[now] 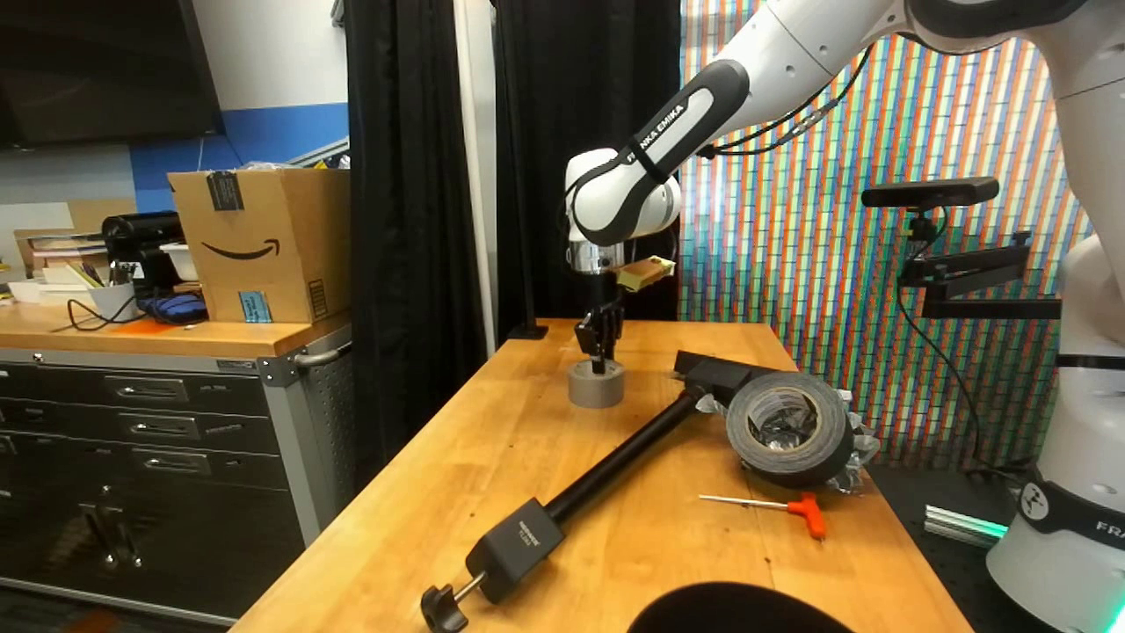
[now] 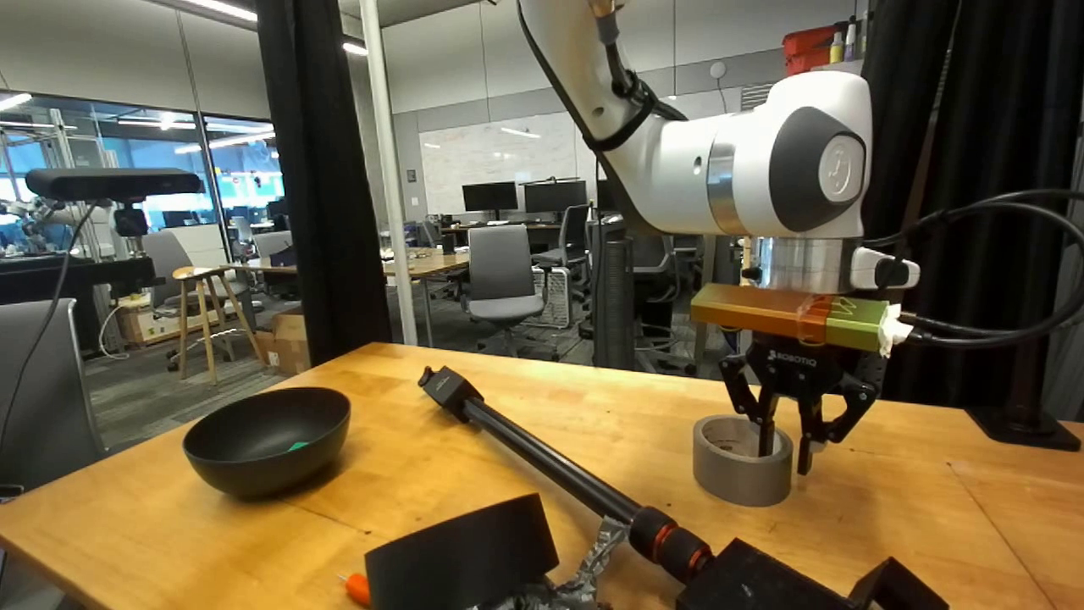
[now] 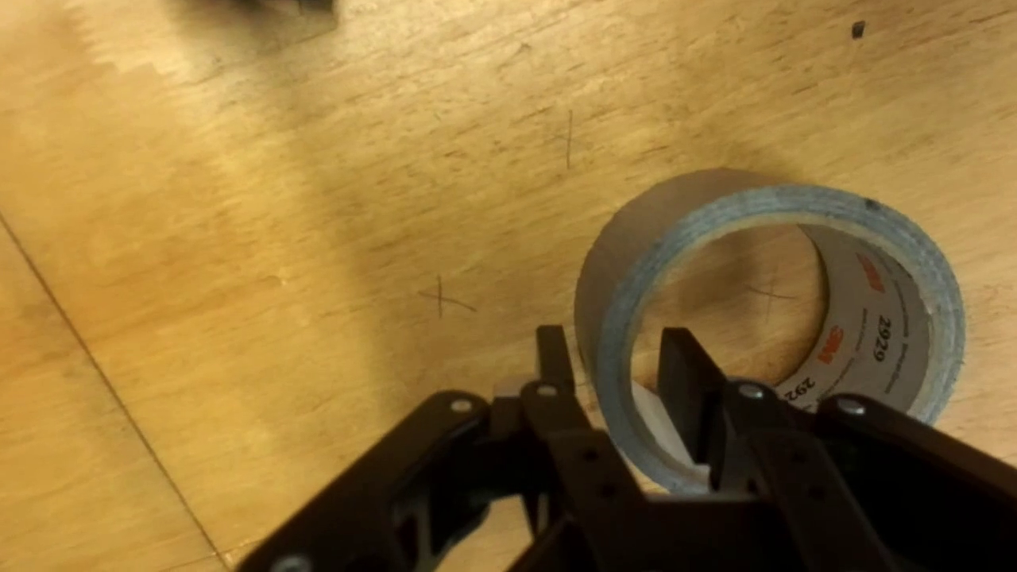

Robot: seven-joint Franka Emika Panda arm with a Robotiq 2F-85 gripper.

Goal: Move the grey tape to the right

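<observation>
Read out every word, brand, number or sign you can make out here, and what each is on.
"FRANKA EMIKA": arm
"FRA", cut off: arm's base
"ROBOTIQ": gripper
"3M": inside the grey tape
"2929": there too
Smile arrow, no word: box
Round emblem: arm
Cross marks: table
Too small or blurred: the grey tape's finer print; text on the bar, black roll and blue sticker; the wrist block's mark.

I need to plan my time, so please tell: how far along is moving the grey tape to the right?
Apparently done: the gripper is positioned at the grey tape, one finger in its hole, the other outside. In hand: the grasp, which looks open, with a gap between that inner finger and the roll. Left, probably: closing, then moving it right; it rests on the table. No rightward move can be confirmed.
</observation>
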